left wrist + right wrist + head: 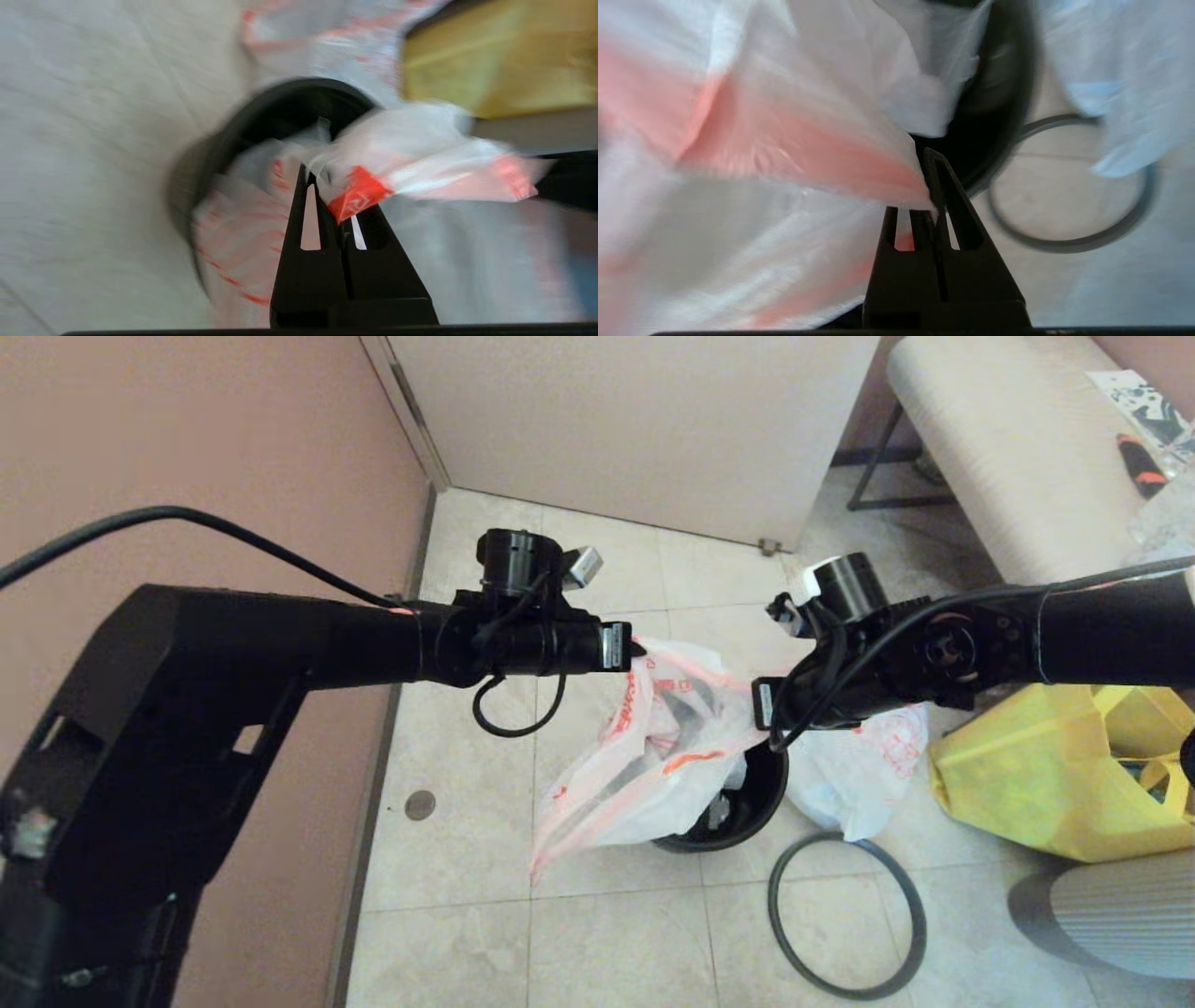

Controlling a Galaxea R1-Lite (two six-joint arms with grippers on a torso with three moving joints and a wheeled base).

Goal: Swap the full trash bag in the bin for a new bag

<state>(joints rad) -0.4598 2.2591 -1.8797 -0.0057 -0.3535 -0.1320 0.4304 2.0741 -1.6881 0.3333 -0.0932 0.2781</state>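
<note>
The new bag [653, 747], thin and white with red stripes, is stretched between both grippers above the bin [747, 803], a small black wastebasket on the floor. Part of the bag hangs over the bin's near-left side. My left gripper [639, 650] is shut on the bag's edge by its red square logo [359, 193]. My right gripper [759, 706] is shut on the opposite edge [896, 182]. Blurred in both wrist views, the bin's rim [280, 107] [1004, 112] lies below the fingers. The full trash bag [868, 765] sits on the floor right of the bin.
A thin dark hoop [845, 915] lies on the tiles near the bin's front right. A yellow tote [1055, 775] stands further right, with a grey ribbed object [1120, 915] in front of it. A pink wall [215, 457] runs along the left, and a bench [1008, 457] stands at back right.
</note>
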